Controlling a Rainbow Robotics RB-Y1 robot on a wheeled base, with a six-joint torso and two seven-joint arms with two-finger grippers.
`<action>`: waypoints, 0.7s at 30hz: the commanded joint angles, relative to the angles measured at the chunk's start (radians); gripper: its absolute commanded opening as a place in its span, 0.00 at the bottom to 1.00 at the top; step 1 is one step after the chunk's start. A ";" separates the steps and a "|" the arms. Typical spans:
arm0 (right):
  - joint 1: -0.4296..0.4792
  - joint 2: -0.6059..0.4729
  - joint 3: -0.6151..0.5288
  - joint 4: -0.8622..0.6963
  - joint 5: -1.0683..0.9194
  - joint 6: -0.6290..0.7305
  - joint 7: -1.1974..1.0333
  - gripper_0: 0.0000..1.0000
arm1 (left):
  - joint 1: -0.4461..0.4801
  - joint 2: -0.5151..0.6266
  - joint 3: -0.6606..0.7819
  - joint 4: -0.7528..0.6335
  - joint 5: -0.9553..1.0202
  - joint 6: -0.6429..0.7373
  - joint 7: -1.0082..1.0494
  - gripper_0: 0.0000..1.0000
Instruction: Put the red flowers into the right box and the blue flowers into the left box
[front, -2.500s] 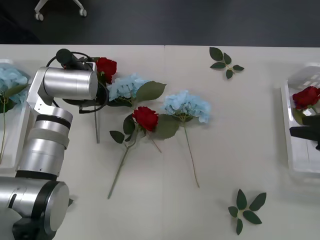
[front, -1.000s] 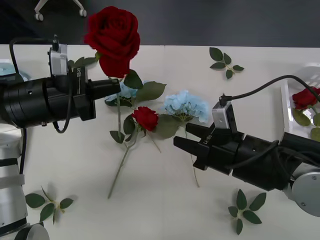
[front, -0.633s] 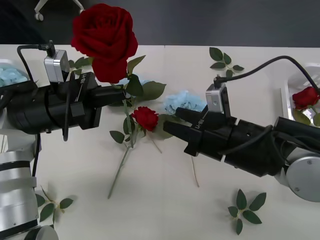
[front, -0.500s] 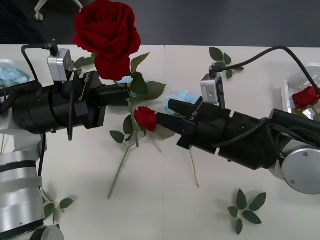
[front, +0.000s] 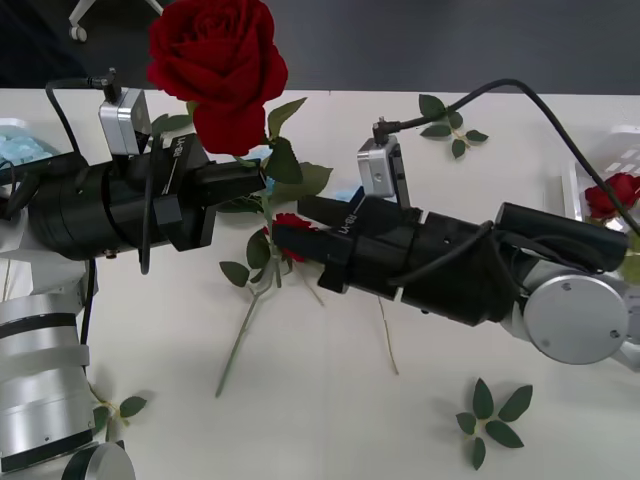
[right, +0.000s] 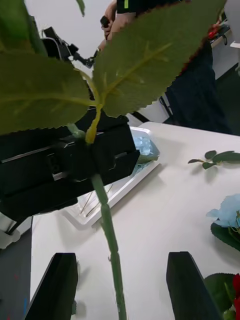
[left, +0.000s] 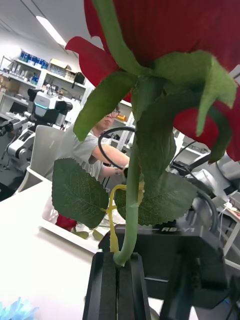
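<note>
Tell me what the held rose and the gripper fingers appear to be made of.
Red rose in the left gripper: likely fabric petals, matte and velvety; its leaves show printed veins and a faintly frayed edge; the stem looks like green plastic.
Right gripper, open around the stem: its fingers look like matte black plastic or rubber, smooth and non-reflective.

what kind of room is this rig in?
Likely a robotics lab or workshop. Behind the held red rose, the left wrist view shows shelving with stored gear and another robot standing by it. A wheeled office chair base stands beyond the white table.
</note>
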 joint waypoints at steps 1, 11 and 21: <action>-0.051 0.060 0.011 0.037 0.003 -0.001 0.049 0.52 | -0.023 0.005 -0.011 -0.023 -0.005 0.008 -0.067 0.00; -0.080 0.074 0.034 0.073 -0.045 0.032 0.047 0.52 | -0.023 0.005 -0.011 -0.023 -0.005 0.008 -0.067 0.00; -0.080 0.069 0.036 0.073 -0.051 0.032 0.044 0.00 | -0.023 0.005 -0.011 -0.023 -0.005 0.008 -0.067 0.00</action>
